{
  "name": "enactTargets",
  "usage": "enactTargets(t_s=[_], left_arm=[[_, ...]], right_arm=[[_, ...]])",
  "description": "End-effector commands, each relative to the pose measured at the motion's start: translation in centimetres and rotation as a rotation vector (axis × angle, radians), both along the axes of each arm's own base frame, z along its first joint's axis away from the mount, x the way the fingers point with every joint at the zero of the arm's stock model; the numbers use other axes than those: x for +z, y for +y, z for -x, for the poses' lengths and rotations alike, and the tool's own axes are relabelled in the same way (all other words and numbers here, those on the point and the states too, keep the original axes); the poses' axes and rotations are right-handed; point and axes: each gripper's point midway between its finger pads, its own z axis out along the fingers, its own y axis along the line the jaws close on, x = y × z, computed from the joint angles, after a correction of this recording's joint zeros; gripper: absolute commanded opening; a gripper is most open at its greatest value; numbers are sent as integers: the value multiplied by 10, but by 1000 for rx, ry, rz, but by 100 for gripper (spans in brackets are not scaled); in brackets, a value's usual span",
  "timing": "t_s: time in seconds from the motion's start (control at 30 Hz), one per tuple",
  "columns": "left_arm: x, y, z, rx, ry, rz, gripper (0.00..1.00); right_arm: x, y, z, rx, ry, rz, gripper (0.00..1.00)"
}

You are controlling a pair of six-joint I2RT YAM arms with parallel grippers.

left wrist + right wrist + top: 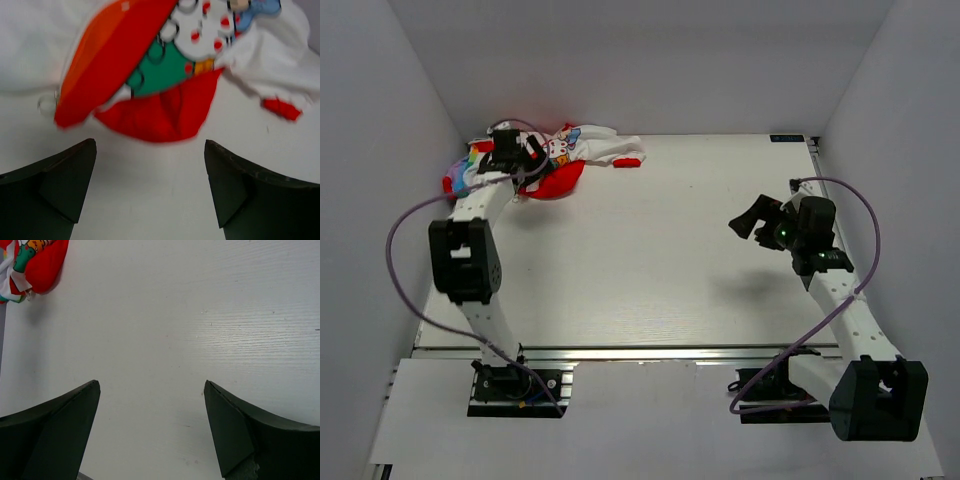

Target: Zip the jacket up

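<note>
Red and white fabric is bunched up at the far left corner of the table. That's the jacket, crumpled in a heap close to the left wall. The red hood faces me and the cartoon print sits above it. One sleeve trails off to the right and ends in a red cuff lying flat on the boards. It's too rumpled and blurry for me to pick out the zipper. My left pincer hangs right over the left part of the heap. In the wrist view its two dark fingers are spread wide, with only bare table between them and the hood's edge just beyond the tips. So it's gripping nothing. My own left arm covers a chunk of the jacket in the overhead view, and its purple cable loops out toward the left wall.

The middle of the table is plain white boards, with a metal rail along the near edge.

Over on the right, my right pincer hovers above the table, well apart from the jacket and pointing left toward it. Its fingers are spread too, with nothing in them. From that wrist camera the jacket is only a red lump in the top left corner. Another purple cable arcs out on the right side.
</note>
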Motion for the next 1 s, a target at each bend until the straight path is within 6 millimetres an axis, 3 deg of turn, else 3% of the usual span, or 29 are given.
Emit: enactTargets(t_s=[0.0,0.03,0.07,0.1,0.13,0.2,0.23,0.27,0.3,0.33,0.37,0.4,0.43,0.47,0.5,0.53,0.57,0.6,0.63,0.67,0.7,0.73,0.77,0.8,0.83,0.87,0.9,0.93,0.97], left_arm=[[-39,29,-46,60,97,-162,98],[-48,38,-55,91,129,-195,98],[-25,41,-81,104,73,-214,98],[-36,45,-85,114,110,-230,98],[-66,46,-93,105,154,-236,98],[-61,45,-114,90,106,-241,98],[-71,37,-119,61,106,-236,98],[-70,16,-124,9,86,-222,89],[-67,12,-130,-4,60,-215,53],[-64,3,-131,-26,50,-203,27],[-43,-17,-130,-107,4,-169,0],[-53,-17,-127,-109,20,-168,0],[-47,-35,-122,-146,4,-170,0],[-10,-42,-115,-151,-58,-181,0],[9,-54,-113,-167,-127,-178,0],[-11,-75,-88,-217,-85,-173,0],[30,-83,-74,-207,-154,-167,0],[38,-103,-58,-222,-165,-139,0],[14,-112,-31,-226,-105,-88,0],[44,-124,-8,-241,-155,-44,0],[46,-153,15,-285,-162,7,0],[42,-189,61,-340,-134,109,0],[16,-185,72,-338,-75,98,0],[35,-204,96,-394,-118,125,0],[30,-243,133,-506,-91,120,4],[23,-254,154,-545,-58,98,42],[6,-263,199,-615,70,24,85],[8,-273,209,-644,61,18,86],[-2,-269,229,-664,135,-20,97]], right_arm=[[18,9,-4,85,-69,15,89],[15,9,-4,89,-68,17,89],[13,6,-4,78,-64,26,89],[14,5,-5,72,-68,32,89],[14,4,-4,71,-75,39,90],[17,2,-4,62,-99,50,89],[18,2,-3,60,-111,51,89],[18,1,-2,56,-121,53,89],[19,1,-2,56,-133,52,89],[20,1,-2,56,-140,52,89],[23,3,0,68,-155,54,88],[23,2,0,67,-155,54,88],[25,3,0,72,-160,53,87],[27,5,2,85,-168,47,86],[29,6,3,88,-172,44,86],[30,6,4,86,-174,36,84],[30,6,6,83,-176,29,83],[29,7,7,80,-174,23,82],[29,7,9,76,-168,19,81],[29,7,11,72,-161,7,81],[26,8,14,77,-150,1,82],[23,9,17,79,-135,-4,83],[22,9,18,83,-131,-4,83],[19,9,20,81,-120,-3,84],[17,8,21,74,-107,3,86],[9,3,23,53,-63,23,88],[3,-4,24,20,-28,50,89],[6,-4,23,15,-30,43,89],[-2,-9,24,-16,6,62,89]])
